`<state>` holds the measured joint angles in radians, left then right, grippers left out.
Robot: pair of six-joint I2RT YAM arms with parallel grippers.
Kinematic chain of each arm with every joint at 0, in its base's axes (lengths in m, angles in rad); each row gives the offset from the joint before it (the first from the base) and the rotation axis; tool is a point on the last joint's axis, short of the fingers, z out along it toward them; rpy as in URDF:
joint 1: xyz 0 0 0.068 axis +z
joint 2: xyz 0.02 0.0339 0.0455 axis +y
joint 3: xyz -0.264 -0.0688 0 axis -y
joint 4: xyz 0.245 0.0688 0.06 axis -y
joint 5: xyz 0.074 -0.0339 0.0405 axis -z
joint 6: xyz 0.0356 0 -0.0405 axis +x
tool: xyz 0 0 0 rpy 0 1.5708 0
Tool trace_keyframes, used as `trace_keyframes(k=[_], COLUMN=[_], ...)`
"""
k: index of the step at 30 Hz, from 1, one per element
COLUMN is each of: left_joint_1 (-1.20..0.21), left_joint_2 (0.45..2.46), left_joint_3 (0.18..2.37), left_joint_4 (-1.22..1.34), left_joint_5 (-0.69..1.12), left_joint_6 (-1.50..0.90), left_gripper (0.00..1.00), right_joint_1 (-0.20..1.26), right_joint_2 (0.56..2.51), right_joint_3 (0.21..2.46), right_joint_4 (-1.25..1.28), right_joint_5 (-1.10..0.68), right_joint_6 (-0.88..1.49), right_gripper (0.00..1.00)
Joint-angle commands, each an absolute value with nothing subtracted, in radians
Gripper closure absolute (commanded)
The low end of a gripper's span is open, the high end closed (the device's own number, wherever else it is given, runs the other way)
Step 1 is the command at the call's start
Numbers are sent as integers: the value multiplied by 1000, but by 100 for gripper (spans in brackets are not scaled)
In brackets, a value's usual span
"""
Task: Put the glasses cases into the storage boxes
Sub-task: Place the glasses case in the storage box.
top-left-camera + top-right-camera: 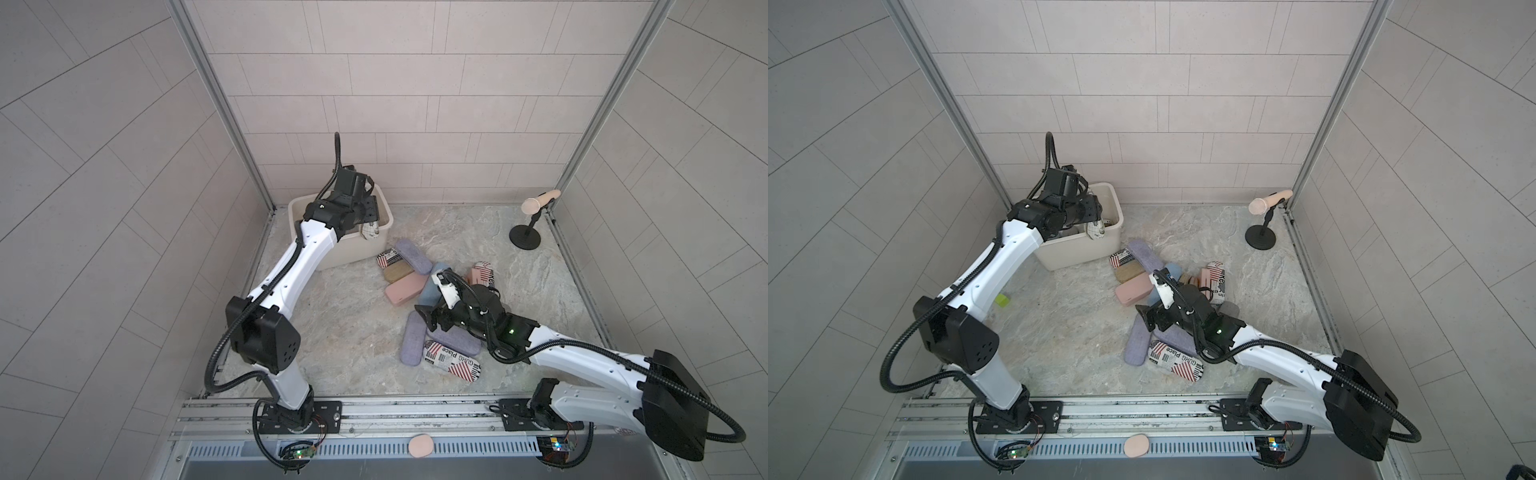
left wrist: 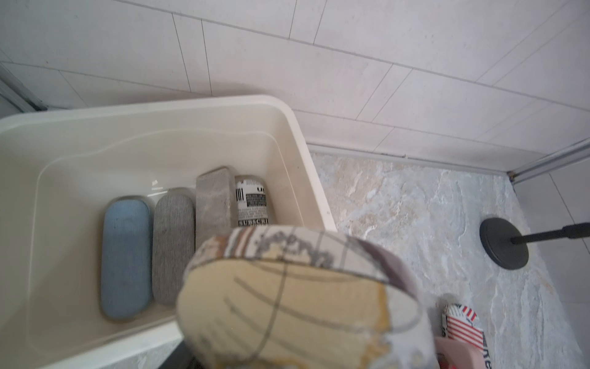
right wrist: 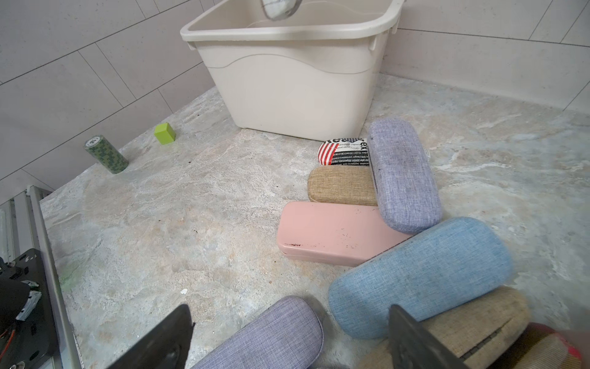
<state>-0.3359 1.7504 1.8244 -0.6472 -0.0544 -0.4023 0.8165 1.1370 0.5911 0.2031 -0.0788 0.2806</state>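
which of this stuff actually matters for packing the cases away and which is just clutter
For the job: storage bin; line-print case over it; blue case inside it; pink case, tan case, lilac case and the rest of that pile.
Just lying about: microphone stand; green cube; patterned can; pink oval pad.

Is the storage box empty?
Not empty: the storage box holds a blue case, a dark grey case, a light grey case and a newspaper-print case.

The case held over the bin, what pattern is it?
An irregular line print: the held case is cream and tan with grey and brown lines, clearest in the left wrist view.
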Motion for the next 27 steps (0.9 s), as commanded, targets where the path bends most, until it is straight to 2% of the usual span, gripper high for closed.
trace_keyframes(k=[1, 12, 23, 27], left_joint_1=[-298, -258, -242, -230], left_joint_2=[1826, 2128, 2309, 2361], left_joint_3=[1914, 2081, 2115, 2149], left_joint_4=[-614, -511, -490, -526], left_joint_5=[-28, 8, 105, 153], left_joint_6=[-405, -477, -492, -497], left_gripper=[37, 39, 39, 34], right_joint_1=[821, 821, 821, 821], right_joint_2=[1118, 1132, 1144, 1152], right_joint_3=[600, 604, 610, 612], right_joint_4=[196, 198, 188, 180], right_joint_5=[-61, -62, -58, -55], right_joint_6=[273, 279, 279, 276], right_gripper=[4, 4, 4, 4])
